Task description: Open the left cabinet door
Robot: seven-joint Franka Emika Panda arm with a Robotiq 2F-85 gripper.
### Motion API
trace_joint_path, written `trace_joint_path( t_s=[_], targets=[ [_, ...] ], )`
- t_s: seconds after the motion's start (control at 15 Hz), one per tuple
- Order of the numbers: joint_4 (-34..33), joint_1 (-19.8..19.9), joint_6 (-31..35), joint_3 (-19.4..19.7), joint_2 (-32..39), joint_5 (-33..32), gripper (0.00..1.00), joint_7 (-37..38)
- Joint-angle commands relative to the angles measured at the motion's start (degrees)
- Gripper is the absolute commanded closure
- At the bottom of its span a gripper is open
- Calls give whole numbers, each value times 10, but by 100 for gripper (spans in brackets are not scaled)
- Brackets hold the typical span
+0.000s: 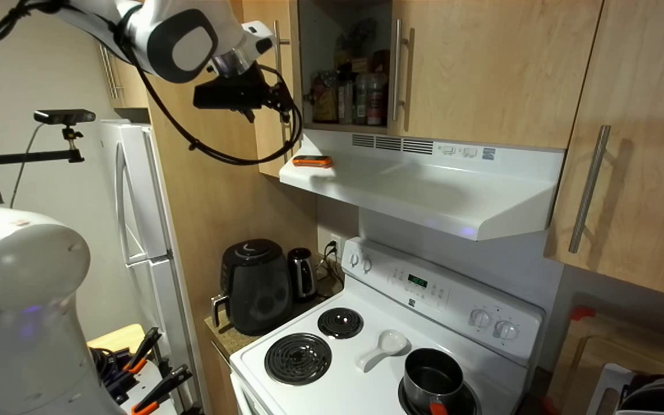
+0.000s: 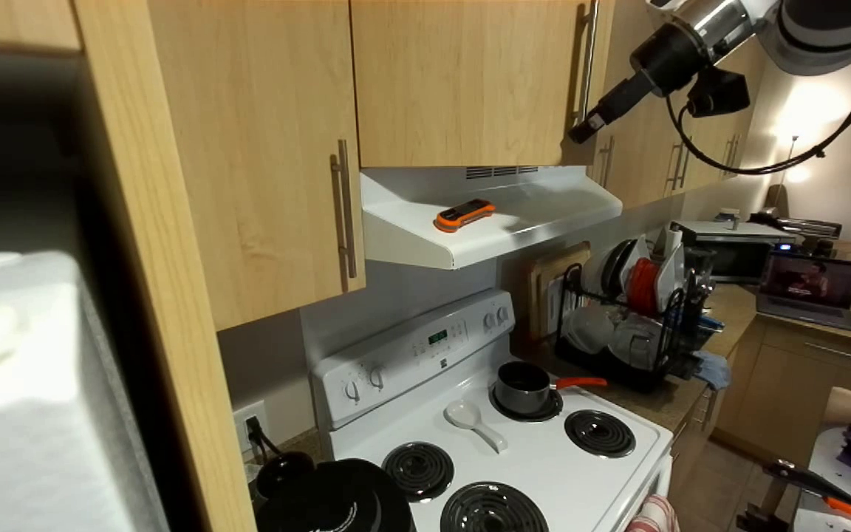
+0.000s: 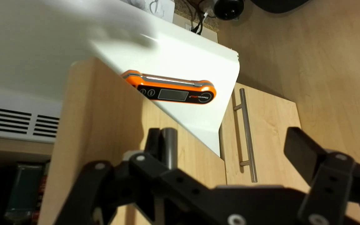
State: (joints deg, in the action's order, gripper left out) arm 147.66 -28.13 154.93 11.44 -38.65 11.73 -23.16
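Left cabinet door (image 2: 462,81) jutted outward above the range hood (image 2: 525,222), upright, flat pale wood, slim vertical handle (image 2: 588,63), and the end effector (image 3: 225,140) gaped, released!

Cannot follow the door (image 2: 466,81) past an exterior view's top edge, nor the handle (image 3: 171,145) behind the gripper (image 3: 225,140); cannot read the jars (image 1: 375,95), too small.

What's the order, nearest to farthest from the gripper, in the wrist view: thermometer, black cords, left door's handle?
1. Left door's handle: between the open jaws of the gripper, close to one; contact unclear.
2. Thermometer: on the white hood, partly hidden by the door.
3. Black cords: beyond the hood, toward the view's top edge.
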Motion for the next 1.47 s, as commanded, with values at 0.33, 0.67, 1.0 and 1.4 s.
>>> trace_joint_path(
  t_s=[0.33, 0.67, 1.0, 1.4],
  targets=[
    [21, -51, -53, -12, -55, 35, 0, -23],
    [28, -49, -53, -22, -65, 33, 0, -14],
    [45, -45, -52, -35, -87, 27, 0, -5],
    [61, -46, -44, -45, -105, 21, 0, -1]
  ],
)
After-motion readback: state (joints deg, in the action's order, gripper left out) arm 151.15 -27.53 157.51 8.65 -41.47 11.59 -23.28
